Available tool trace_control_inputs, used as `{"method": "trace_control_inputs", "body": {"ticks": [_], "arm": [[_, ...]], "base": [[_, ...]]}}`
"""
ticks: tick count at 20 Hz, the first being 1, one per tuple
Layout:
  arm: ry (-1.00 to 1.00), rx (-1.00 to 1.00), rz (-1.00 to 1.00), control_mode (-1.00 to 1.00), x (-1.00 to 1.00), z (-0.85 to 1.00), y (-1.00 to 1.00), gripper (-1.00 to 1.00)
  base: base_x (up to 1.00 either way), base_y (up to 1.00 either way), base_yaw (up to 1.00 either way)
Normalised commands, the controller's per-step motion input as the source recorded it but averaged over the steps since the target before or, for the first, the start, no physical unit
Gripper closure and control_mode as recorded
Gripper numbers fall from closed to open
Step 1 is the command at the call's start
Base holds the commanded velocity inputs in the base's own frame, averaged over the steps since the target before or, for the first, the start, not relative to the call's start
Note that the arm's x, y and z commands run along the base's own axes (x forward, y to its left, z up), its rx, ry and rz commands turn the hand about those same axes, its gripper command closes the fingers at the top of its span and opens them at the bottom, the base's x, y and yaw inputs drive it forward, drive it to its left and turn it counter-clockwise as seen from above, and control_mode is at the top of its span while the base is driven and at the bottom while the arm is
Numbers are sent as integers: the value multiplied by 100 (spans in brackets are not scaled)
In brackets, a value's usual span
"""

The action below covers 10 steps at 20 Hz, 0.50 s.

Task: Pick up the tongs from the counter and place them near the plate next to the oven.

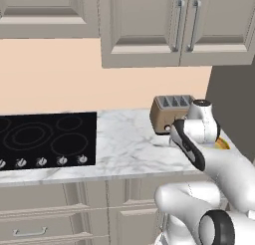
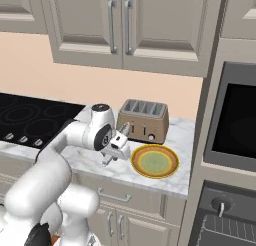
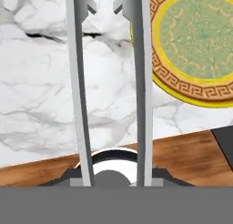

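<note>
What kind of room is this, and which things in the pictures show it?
A home kitchen, it seems. A black cooktop with knobs is set into the white marble counter, a bronze toaster stands near the wall, and a built-in oven sits at the right under pale cabinets.

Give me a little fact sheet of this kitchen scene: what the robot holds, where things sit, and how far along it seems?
pincer: shut on the tongs
tongs: held above the counter, arms pointing away from the hand, beside the plate
plate: yellow-orange, flat on the counter, in front of the toaster
toaster: bronze, against the wall
counter: white marble
progress: tongs lifted, not yet set down
</note>
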Motion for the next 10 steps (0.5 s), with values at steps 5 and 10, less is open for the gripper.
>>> {"method": "trace_control_inputs", "body": {"ticks": [5, 10], "arm": [[0, 0, 2, -100, 50, -54, -29, 100], [0, 0, 11, -100, 63, -46, 0, 100]], "base": [[0, 0, 0], [0, 0, 0]]}}
